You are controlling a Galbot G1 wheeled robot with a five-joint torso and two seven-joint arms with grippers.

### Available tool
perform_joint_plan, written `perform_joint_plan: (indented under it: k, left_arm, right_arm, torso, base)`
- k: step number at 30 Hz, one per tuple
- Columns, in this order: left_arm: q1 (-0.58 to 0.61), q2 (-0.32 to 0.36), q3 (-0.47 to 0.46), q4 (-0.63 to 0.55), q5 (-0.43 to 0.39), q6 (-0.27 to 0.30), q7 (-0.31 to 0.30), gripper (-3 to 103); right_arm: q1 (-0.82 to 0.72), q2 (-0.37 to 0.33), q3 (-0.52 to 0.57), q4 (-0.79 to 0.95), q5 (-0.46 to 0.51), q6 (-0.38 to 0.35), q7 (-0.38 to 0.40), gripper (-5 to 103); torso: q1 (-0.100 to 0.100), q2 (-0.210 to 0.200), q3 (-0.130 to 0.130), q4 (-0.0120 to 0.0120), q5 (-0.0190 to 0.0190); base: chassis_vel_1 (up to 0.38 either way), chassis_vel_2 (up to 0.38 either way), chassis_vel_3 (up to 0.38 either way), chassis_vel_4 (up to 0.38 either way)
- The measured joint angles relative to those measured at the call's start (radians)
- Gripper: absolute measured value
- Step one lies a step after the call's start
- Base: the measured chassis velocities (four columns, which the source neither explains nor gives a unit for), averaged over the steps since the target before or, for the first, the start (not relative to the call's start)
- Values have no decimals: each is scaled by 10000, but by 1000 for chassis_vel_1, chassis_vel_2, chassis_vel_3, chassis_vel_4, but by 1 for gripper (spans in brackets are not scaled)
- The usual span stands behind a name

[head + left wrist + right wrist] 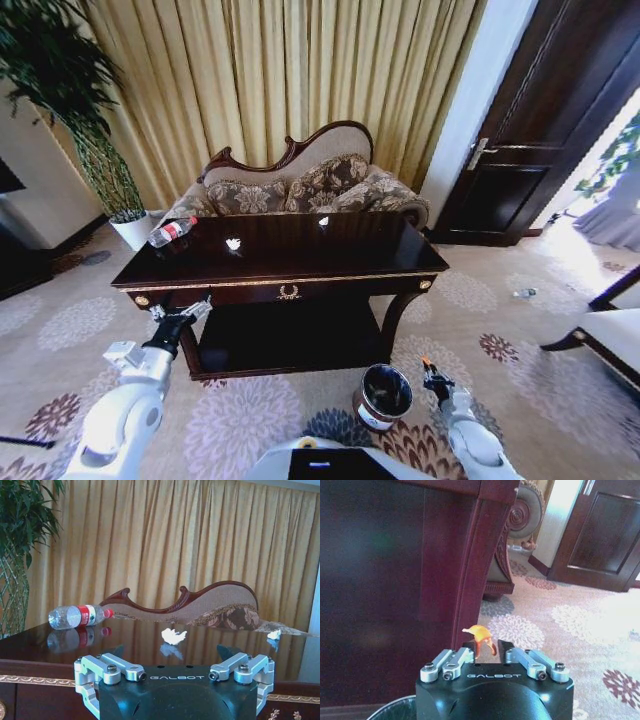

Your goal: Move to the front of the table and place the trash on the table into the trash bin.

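The dark glossy table (300, 281) stands right in front of me. On its top lie a clear bottle with a red cap (172, 232) (80, 616) at the left end and two white crumpled scraps (233, 243) (323, 221) (173, 636) (274, 634). My left gripper (180, 318) (172, 655) hangs open just before the table's front left edge, at tabletop height. My right gripper (432, 378) (484, 647) is low on the right, shut on a tiny orange piece (479, 635). It is beside and slightly above the dark-brown trash bin (385, 395) on the carpet, whose rim (395, 707) shows below the gripper.
A carved-back patterned sofa (300, 185) stands behind the table before gold curtains. A potted plant (132, 228) is at the back left and a dark door (530, 150) at the right. The table's curved right leg (470, 570) rises close to the right gripper. A white chair (610, 335) stands on the right.
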Motion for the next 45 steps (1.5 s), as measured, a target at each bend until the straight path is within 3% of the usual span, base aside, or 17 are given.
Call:
perform_joint_plan:
  k: [5,6,9,11,20,23,25,31,40,45]
  left_arm:
    - [-27,-50,5,-13,24,0,0,100]
    - [-27,-50,5,-13,24,0,0,100]
    - [-7,-122,36,-51,62,0,1,100]
    - [3,-136,35,-60,67,0,0,100]
    - [24,-134,-49,-118,35,-8,5,100]
    - [23,-142,-45,-133,24,-10,-1,100]
    - [22,-163,-10,-183,8,-10,-8,100]
    - [95,-110,-91,-514,-221,202,-11,100]
    - [249,115,-646,-1201,-983,780,6,100]
    - [152,391,-1432,-1658,-1713,1384,16,100]
  right_arm:
    - [3,-2,-3,-14,3,166,13,45]
    - [3,-2,-3,-14,3,166,13,45]
    - [-16,-8,-1,11,10,195,17,61]
    - [-18,-8,0,15,16,209,23,61]
    - [-58,-52,-52,853,268,389,343,97]
    - [-73,-196,-93,1719,765,188,492,99]
    - [-53,-471,-132,3220,1730,-459,675,100]
    - [-45,-1065,-90,5756,3030,-1532,778,100]
    - [-384,-1359,-133,7782,3537,-2116,856,100]
    - [-211,-1356,-225,8738,4042,-2705,851,100]
  torso:
    - [0,0,0,0,0]
    - [0,0,0,0,0]
    - [0,1,0,-1,0]
    - [0,0,0,-1,0]
    - [0,0,0,-3,4]
    - [0,-1,1,-1,1]
    - [1,-1,1,1,-1]
    - [1,0,0,0,1]
    - [0,0,0,-3,-1]
    - [1,0,0,-1,1]
  base:
    - [0,0,0,0]
    - [0,0,0,0]
    - [0,0,0,0]
    - [0,0,0,0]
    - [0,0,0,0]
    - [0,0,0,0]
    - [0,0,0,0]
    - [0,0,0,0]
    - [0,0,0,0]
    - [0,0,0,0]
